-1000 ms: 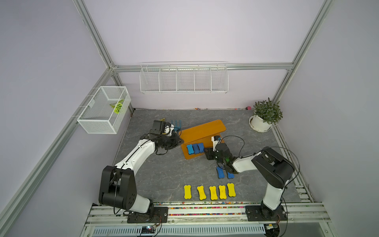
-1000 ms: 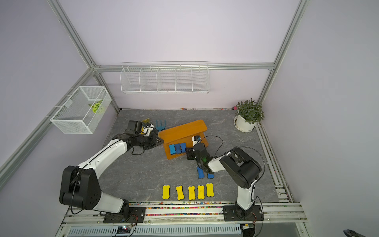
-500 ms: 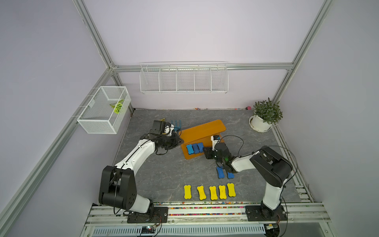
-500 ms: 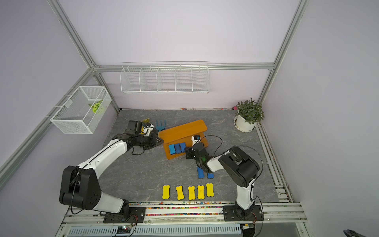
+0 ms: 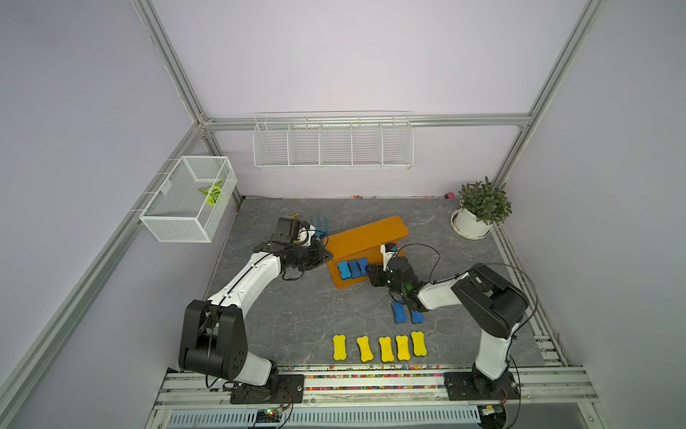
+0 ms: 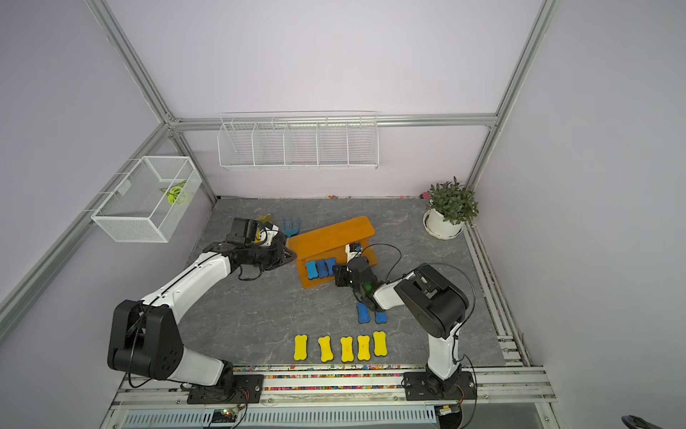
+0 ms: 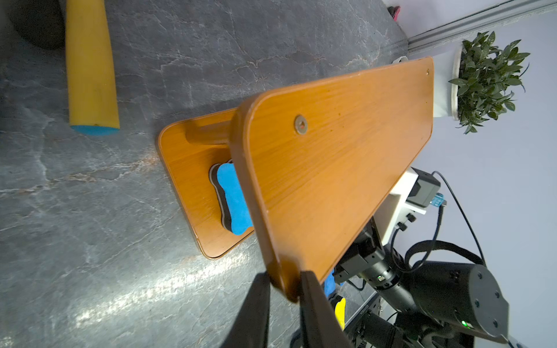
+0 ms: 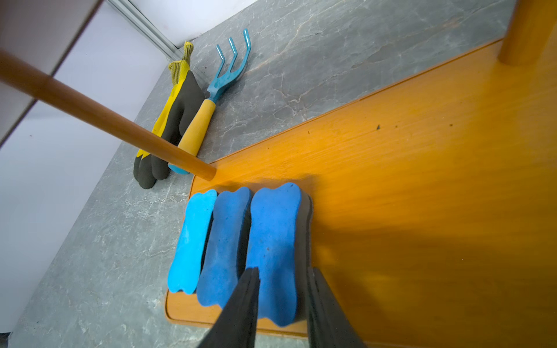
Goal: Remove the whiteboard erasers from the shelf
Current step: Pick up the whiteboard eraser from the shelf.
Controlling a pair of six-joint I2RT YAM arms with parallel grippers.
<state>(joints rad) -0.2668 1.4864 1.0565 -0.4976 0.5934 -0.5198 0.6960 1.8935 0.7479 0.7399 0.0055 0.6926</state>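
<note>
Low in the centre of the right wrist view, a blue eraser (image 8: 277, 250) is being pinched between the right fingers (image 8: 241, 301), which are set narrowly, one dark finger lying along each long side. The eraser is resting flat, blue face up, on the lower tier of the shelf (image 8: 422, 180). It is being touched on its left by a second blue eraser (image 8: 224, 247), and that one by a third, lighter blue eraser (image 8: 193, 238) nearest the tier's rounded corner.

At the bottom centre of the left wrist view, the rim of the shelf's upper tier is being clamped at a rounded corner by the left fingers (image 7: 256, 307), drawn in tightly on the wood.

In the upper left of the right wrist view, a yellow-and-black glove (image 8: 177, 120) and a small blue hand rake (image 8: 229, 66) with a yellow handle are lying side by side on the grey desk (image 5: 297, 315), just beyond the shelf's end.

In a top view, the shelf is seen in the middle of the frame. Below and right of it, two more blue erasers (image 5: 399, 312) are lying together on the desk, one partly hidden under the right arm. Five yellow erasers (image 5: 386, 349) are lined up in a row near the desk's lower edge.

A potted plant (image 5: 480, 204) is standing at centre right, a white wire rack (image 5: 332, 141) is hanging on the back wall, and a white mesh basket (image 5: 185, 200) is hanging at the left.
</note>
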